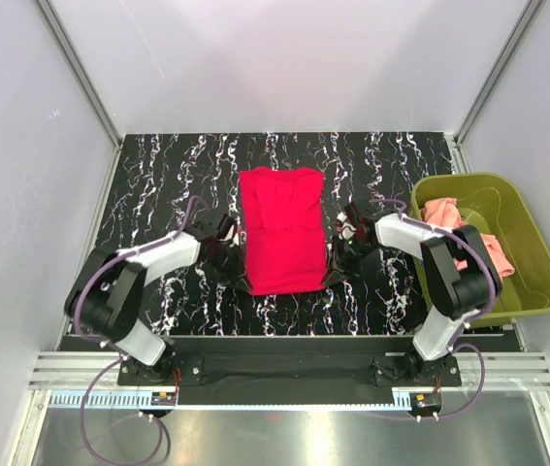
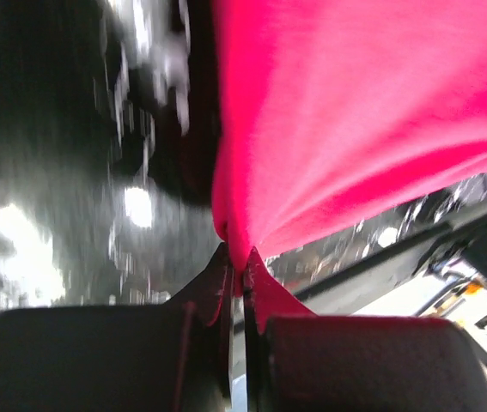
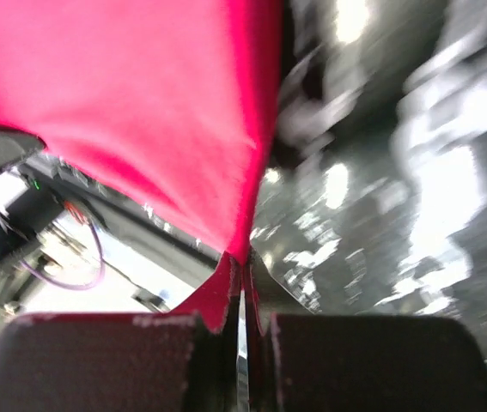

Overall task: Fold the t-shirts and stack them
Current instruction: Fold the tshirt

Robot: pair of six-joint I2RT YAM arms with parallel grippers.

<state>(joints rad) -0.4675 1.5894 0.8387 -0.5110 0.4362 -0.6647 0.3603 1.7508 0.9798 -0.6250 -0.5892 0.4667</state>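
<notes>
The crimson red t-shirt (image 1: 281,228) lies mid-table, folded into a long strip. My left gripper (image 1: 228,254) is shut on its lower left edge; in the left wrist view (image 2: 241,257) the red cloth (image 2: 355,120) is pinched between the tips. My right gripper (image 1: 340,250) is shut on its lower right edge; in the right wrist view (image 3: 241,262) the red cloth (image 3: 131,103) runs up from the closed tips. The near end of the shirt is lifted off the table. The salmon-pink t-shirt (image 1: 464,228) lies crumpled in the olive-green basket (image 1: 527,243).
The black marbled mat (image 1: 158,184) covers the table. The basket stands at the right edge beside the right arm. White walls enclose the back and sides. A metal rail (image 1: 284,374) runs along the near edge.
</notes>
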